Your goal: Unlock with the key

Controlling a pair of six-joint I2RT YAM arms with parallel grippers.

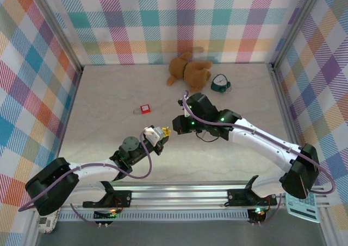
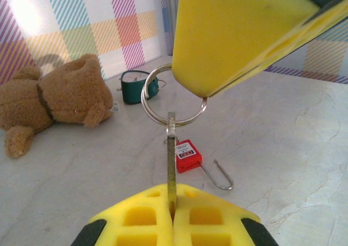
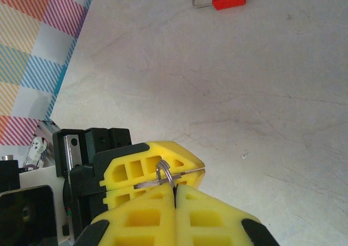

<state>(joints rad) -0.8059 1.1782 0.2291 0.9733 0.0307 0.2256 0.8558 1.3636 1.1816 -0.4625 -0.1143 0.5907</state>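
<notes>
The key is a slim silvery blade hanging from a steel split ring. My left gripper is shut on the blade's lower end. My right gripper is shut on the ring, and its yellow finger looms over the ring in the left wrist view. In the top view the two grippers meet tip to tip above mid-table. A red padlock lies flat on the table beyond them, its thin shackle swung out to one side.
A brown teddy bear lies at the back, with a small green clock to its right. Checked walls close in three sides. A calculator sits at the near right edge, by the right arm's base.
</notes>
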